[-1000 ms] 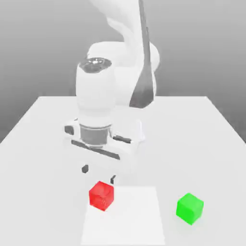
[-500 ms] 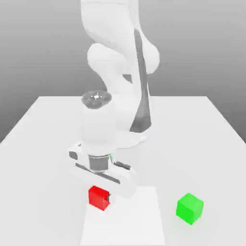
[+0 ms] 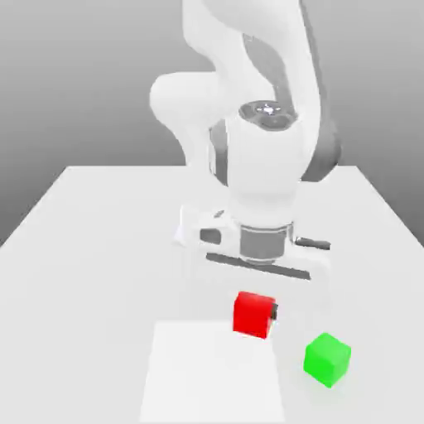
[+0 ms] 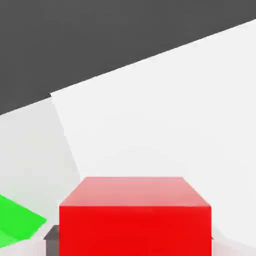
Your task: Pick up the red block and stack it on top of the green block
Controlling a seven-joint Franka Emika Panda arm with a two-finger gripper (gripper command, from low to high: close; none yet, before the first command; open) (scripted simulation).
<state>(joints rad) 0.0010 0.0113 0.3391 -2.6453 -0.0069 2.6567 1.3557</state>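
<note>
The gripper (image 3: 254,315) clamps the plain-sided, matte red block (image 3: 252,314), seemingly off the smooth white table (image 3: 83,248). The matching green block (image 3: 327,359) sits near it on the exterior view's right.

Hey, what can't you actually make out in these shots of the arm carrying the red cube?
- Gripper fingers in the exterior view: mostly hidden behind the red block; only one dark fingertip shows.
- Green block in the hand view: cut off by the picture's edge.
- Red block's underside: faces away in both views.
</note>
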